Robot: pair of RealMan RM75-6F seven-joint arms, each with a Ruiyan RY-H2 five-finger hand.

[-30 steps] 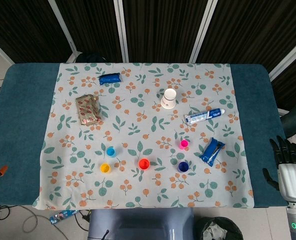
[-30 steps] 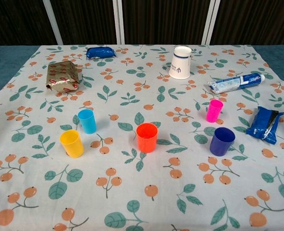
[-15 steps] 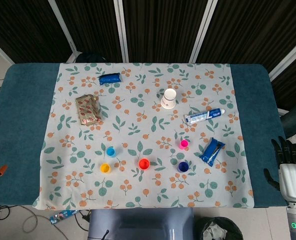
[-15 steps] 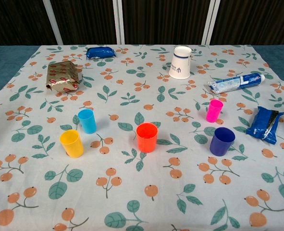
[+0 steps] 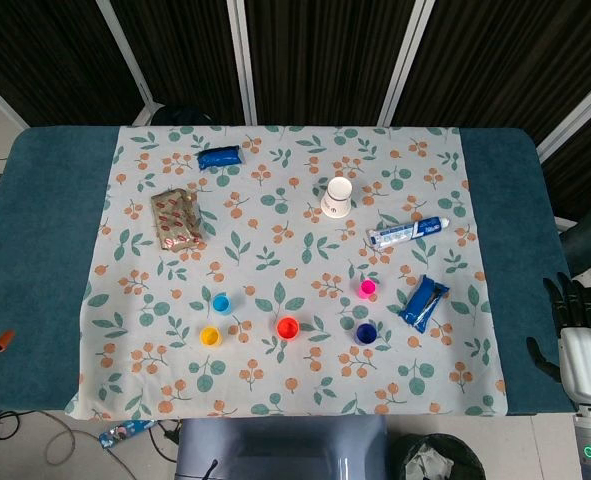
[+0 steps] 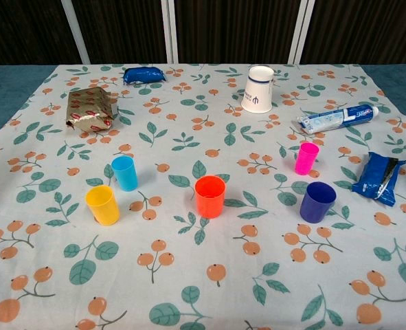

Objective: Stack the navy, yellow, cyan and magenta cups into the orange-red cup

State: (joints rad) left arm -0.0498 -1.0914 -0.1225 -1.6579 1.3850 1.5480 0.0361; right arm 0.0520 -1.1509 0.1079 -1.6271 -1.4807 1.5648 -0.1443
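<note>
The orange-red cup (image 6: 209,196) stands upright, mouth up and with nothing inside, near the front middle of the flowered cloth (image 6: 189,289); the yellow cup (image 6: 102,204) and cyan cup (image 6: 125,172) stand upright to its left, the navy cup (image 6: 317,201) and magenta cup (image 6: 306,157) to its right, all apart and holding nothing. Behind them sit a white paper cup (image 6: 258,89) mouth down, a tube (image 6: 336,118) and wrapped packets. The right hand (image 5: 575,335) hangs off the blue table's (image 5: 45,260) right edge, fingers spread, holding nothing; the left hand's tip just shows at the left edge of view.
</note>
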